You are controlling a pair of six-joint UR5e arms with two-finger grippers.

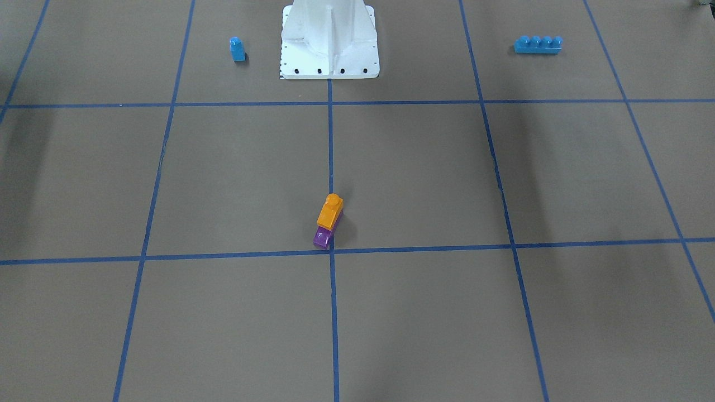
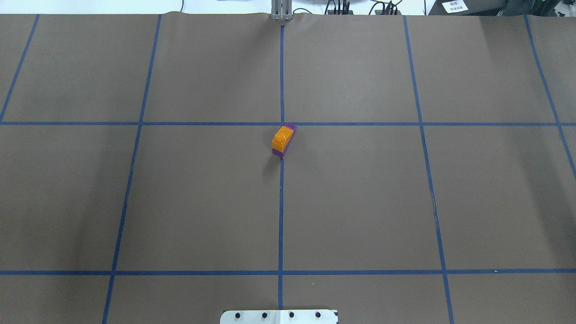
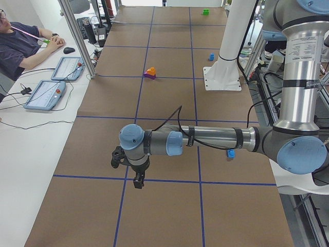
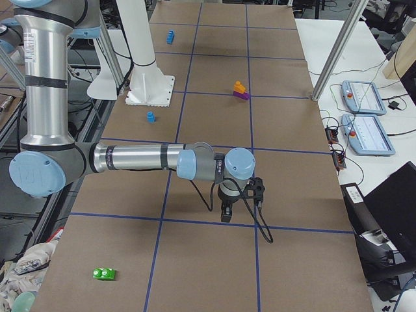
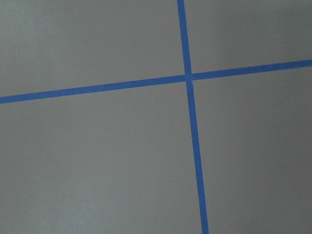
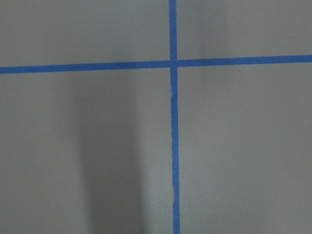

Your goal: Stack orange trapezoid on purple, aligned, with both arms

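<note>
The orange trapezoid sits on top of the purple block near the table's middle, by a crossing of blue tape lines. The pair also shows from overhead, orange on purple, and small in the side views. My left gripper shows only in the exterior left view, far from the stack, pointing down over bare table. My right gripper shows only in the exterior right view, also far from the stack. I cannot tell whether either is open or shut.
A small blue single-stud block stands beside the white robot base. A long blue brick lies on the other side. A green brick lies near the right end. An operator sits at the side with tablets.
</note>
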